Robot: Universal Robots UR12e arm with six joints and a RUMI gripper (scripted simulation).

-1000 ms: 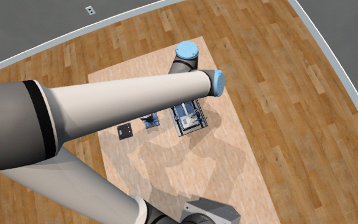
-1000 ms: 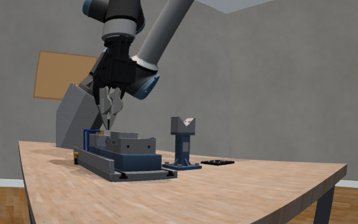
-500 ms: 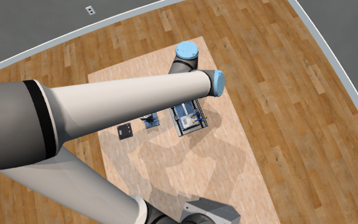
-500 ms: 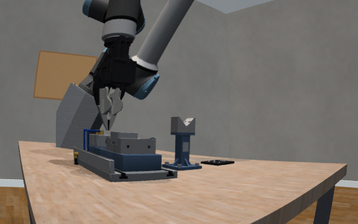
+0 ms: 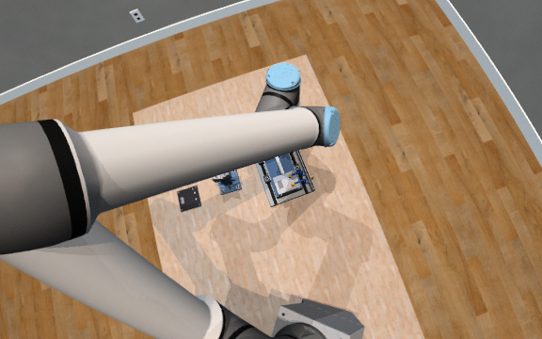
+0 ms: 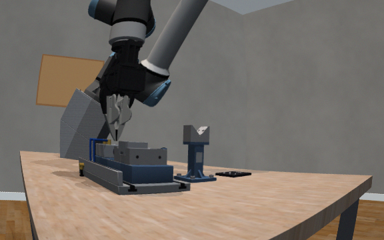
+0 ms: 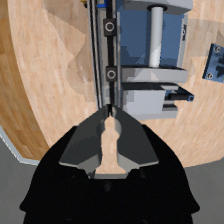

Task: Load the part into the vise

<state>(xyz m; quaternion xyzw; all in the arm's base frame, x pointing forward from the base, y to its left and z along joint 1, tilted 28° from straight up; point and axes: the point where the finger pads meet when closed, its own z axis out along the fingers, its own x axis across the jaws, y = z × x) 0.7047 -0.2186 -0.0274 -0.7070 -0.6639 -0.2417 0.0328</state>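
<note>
The part [image 5: 282, 184] shows as a pale block lying inside the vise [image 5: 271, 195] [image 6: 135, 173] [image 7: 150, 30], between the jaws. I cannot see which way its slot faces. The black infeed plate [image 5: 189, 198] [image 6: 233, 173] is bare. My gripper [image 6: 116, 138] [image 7: 110, 105] is shut with nothing between its fingers. It points down, with its tips just above the vise near the blue air lines. In the wrist view the tips sit over the vise's long side rail [image 7: 109, 50]. The white cylinder rod [image 7: 156, 35] lies off to the right. The arm hides the gripper in the overhead view.
The blue V-block stand [image 5: 228, 182] [image 6: 196, 147] stands between the vise and the infeed plate, and nothing lies in its V. A grey robot pedestal [image 6: 79, 127] rises behind the vise. The table edge [image 6: 312, 220] runs along the front right.
</note>
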